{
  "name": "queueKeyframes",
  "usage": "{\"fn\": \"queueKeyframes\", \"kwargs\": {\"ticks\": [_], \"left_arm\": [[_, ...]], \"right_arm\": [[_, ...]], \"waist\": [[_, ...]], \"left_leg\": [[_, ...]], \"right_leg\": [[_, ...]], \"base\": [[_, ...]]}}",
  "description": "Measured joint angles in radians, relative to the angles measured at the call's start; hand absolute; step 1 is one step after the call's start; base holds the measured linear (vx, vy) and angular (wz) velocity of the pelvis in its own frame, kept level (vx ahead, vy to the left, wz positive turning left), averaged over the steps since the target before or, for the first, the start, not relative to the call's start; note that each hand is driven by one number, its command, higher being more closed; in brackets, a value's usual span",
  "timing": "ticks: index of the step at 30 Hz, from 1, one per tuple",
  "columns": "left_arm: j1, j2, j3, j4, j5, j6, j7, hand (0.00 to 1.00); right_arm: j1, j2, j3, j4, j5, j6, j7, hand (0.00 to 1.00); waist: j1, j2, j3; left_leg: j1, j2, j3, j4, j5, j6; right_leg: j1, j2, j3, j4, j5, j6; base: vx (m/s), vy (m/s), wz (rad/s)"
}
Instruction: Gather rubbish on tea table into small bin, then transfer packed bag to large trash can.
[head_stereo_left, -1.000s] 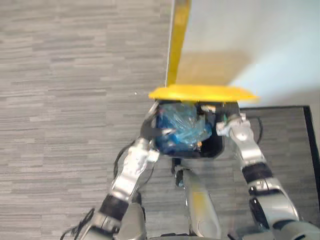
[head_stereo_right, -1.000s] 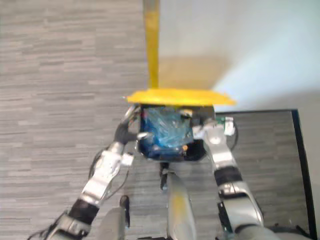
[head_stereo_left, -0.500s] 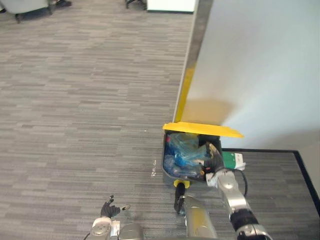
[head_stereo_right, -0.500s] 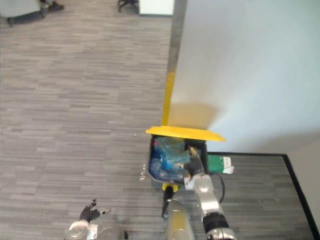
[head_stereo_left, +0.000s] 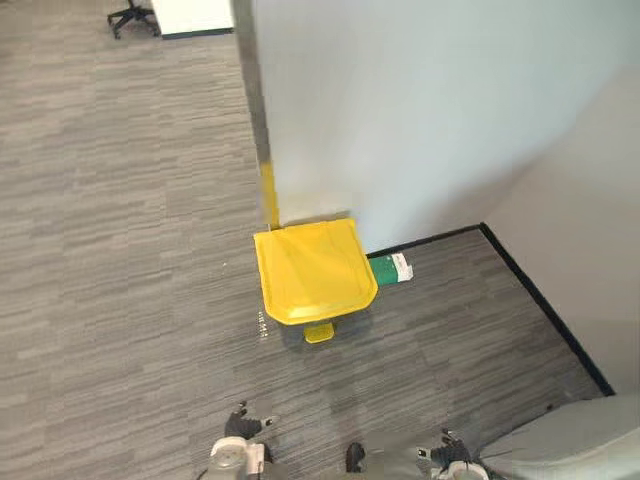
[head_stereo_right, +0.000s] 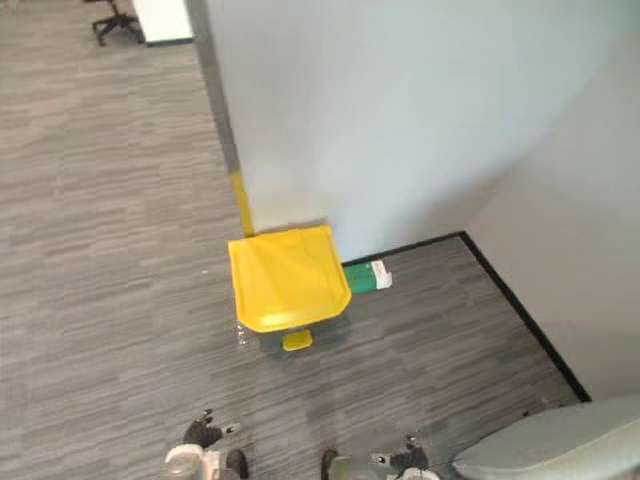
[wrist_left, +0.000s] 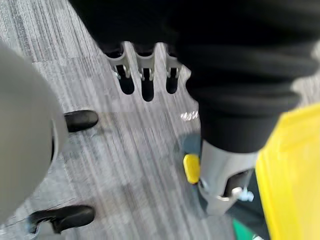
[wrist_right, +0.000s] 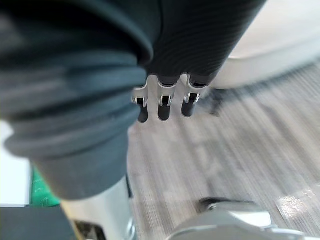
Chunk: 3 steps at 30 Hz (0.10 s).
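- Your large trash can (head_stereo_left: 312, 272) stands on the grey carpet (head_stereo_left: 120, 250) at the foot of the white wall (head_stereo_left: 420, 110), by the wall's left edge. You look down on it from above.
- Its yellow lid (head_stereo_right: 288, 278) lies flat over the can, so whatever is inside is hidden from you.
- The yellow pedal (head_stereo_left: 320, 332) pokes out from under the lid's near edge.
- Your left hand (head_stereo_left: 240, 432) hangs low at the near edge, left of the can and well apart from it. Its fingers (wrist_left: 145, 75) are loosely straight and hold nothing.
- Your right hand (head_stereo_left: 450, 456) hangs at the near edge too, right of the can and well apart from it. Its fingers (wrist_right: 163, 102) are relaxed, with nothing in them.
- A green carton (head_stereo_left: 392, 268) lies just right of the can, against the wall, where the black skirting strip (head_stereo_left: 540, 300) begins.
- An office chair (head_stereo_left: 130, 15) stands at the far left.
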<state>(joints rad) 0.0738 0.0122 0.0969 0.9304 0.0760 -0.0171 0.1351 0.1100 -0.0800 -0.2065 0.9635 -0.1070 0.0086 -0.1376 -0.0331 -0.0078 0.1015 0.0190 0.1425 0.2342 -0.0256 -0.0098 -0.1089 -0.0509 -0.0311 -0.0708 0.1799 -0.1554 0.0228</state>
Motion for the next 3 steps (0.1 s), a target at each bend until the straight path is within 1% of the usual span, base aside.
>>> {"fn": "queueKeyframes", "kwargs": {"ticks": [1,2,3], "left_arm": [[0.003,0.009,0.0,0.007,0.0,0.0,0.003,0.0],[0.005,0.012,0.0,0.007,0.0,0.0,0.005,0.0],[0.009,0.018,0.0,0.008,0.0,0.0,0.017,0.0]], "right_arm": [[-0.003,0.0,-0.004,0.0,0.001,0.0,0.0,0.0],[-0.004,0.001,-0.006,0.0,0.001,-0.001,0.0,0.0],[-0.008,0.001,-0.006,0.0,0.008,-0.001,0.0,0.0]], "waist": [[0.001,0.003,-0.007],[0.001,0.0,-0.008],[0.006,0.001,-0.017]], "left_leg": [[0.007,0.0,-0.004,-0.011,0.011,0.0],[0.007,0.0,-0.004,-0.013,0.012,0.001],[0.012,-0.002,-0.004,-0.025,0.02,0.001]], "right_leg": [[0.004,0.002,-0.003,-0.019,0.007,0.002],[0.006,0.002,-0.003,-0.024,0.009,0.003],[0.017,0.003,-0.003,-0.048,0.016,0.008]], "base": [[-0.14,-0.005,0.09],[-0.12,0.007,0.05],[-0.03,0.004,0.0]]}}
